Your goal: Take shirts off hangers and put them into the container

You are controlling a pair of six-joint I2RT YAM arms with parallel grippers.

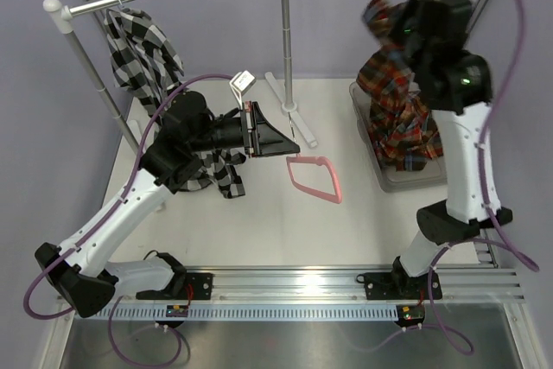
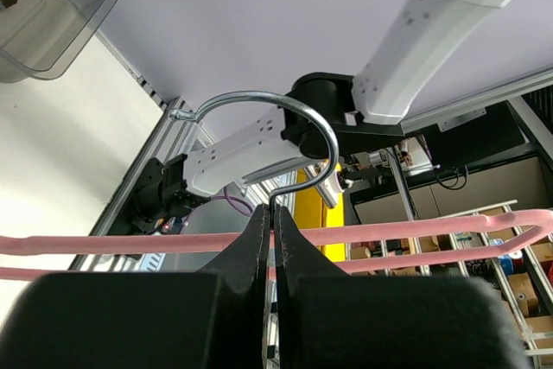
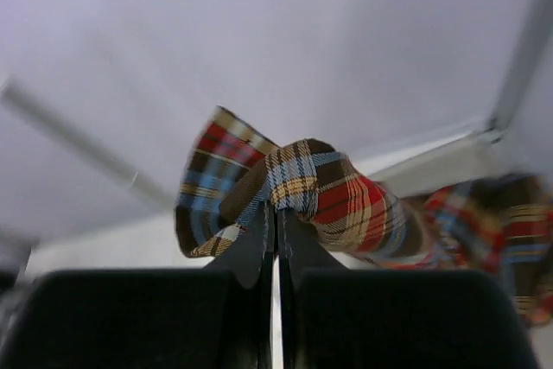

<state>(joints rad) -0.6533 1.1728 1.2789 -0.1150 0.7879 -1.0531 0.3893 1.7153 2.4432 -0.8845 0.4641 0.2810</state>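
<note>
At centre-left, the left gripper [image 2: 272, 213] is clamped tight on the pink hanger [image 1: 315, 179] (right at the neck of its metal hook). Farther right, the right gripper [image 3: 276, 213], raised high, pinches the plaid shirt [image 1: 393, 114], whose lower part trails into the container [image 1: 389, 183].
</note>
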